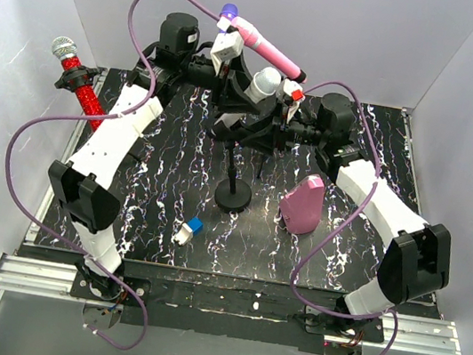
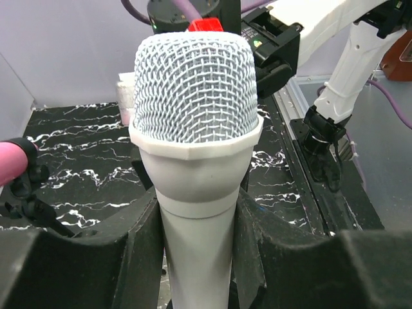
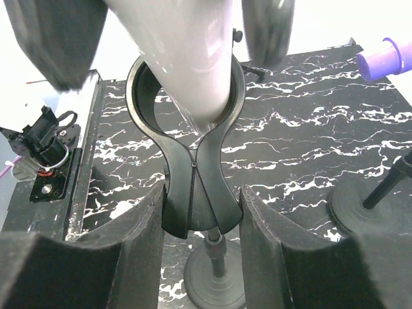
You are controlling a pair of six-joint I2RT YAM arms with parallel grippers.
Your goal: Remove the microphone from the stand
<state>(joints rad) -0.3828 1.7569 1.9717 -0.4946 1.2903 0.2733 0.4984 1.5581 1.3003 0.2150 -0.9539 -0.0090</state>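
and there it was - the white microphone stood upright, mesh head on top, with the left end effector closed around its body just below the collar, both dark pads pressed against the white shaft. over on the other side, the right end effector was clamped on the black clip of the stand, one pad on each flank of the clip's narrow neck. the microphone's lower end, blurred in the right wrist view, sat in the clip's open ring - not out of it yet. from above, both arms met over the middle of the bench, the stand's round base planted on the marbled top below them. a pink microphone sat tilted high at the back, a red microphone leaned at the left edge, a pink object stood just right of the stand's base, and a small blue-and-white piece lay near the front.
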